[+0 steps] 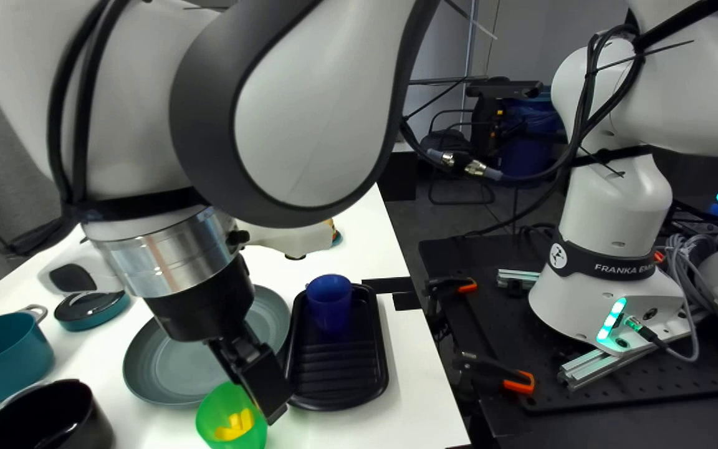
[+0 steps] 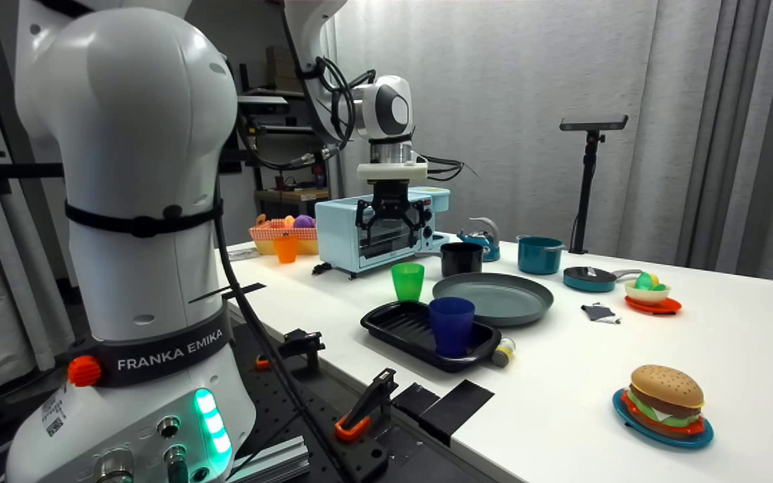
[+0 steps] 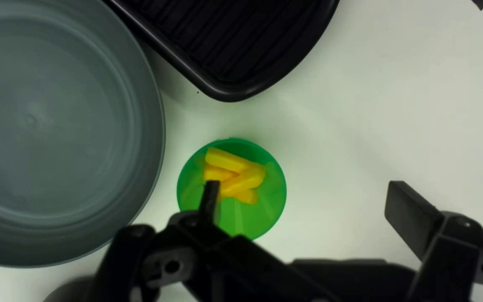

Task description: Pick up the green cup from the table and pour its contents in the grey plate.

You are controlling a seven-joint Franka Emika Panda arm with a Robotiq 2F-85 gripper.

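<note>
The green cup [image 1: 215, 408] stands upright on the white table [image 2: 581, 376], also visible in an exterior view [image 2: 408, 282] and the wrist view [image 3: 262, 214]. Several yellow pieces [image 3: 241, 174] lie inside it; they also show in an exterior view [image 1: 234, 425]. The grey plate [image 2: 494, 298] lies beside the cup, at the left of the wrist view [image 3: 48, 126]. My gripper [image 3: 304, 184] is open and empty above the table. In the wrist view its left finger overlaps the cup, and the right finger is well to the cup's right. In an exterior view the gripper [image 2: 390, 240] hangs high, behind the cup.
A black tray [image 3: 241, 50] lies near the plate and cup, with a blue cup [image 2: 451, 325] standing in it. A black pot [image 2: 461, 258], a teal pot [image 2: 539, 256] and a light blue toaster oven [image 2: 337, 235] stand farther back. A toy burger [image 2: 667, 396] sits near the front.
</note>
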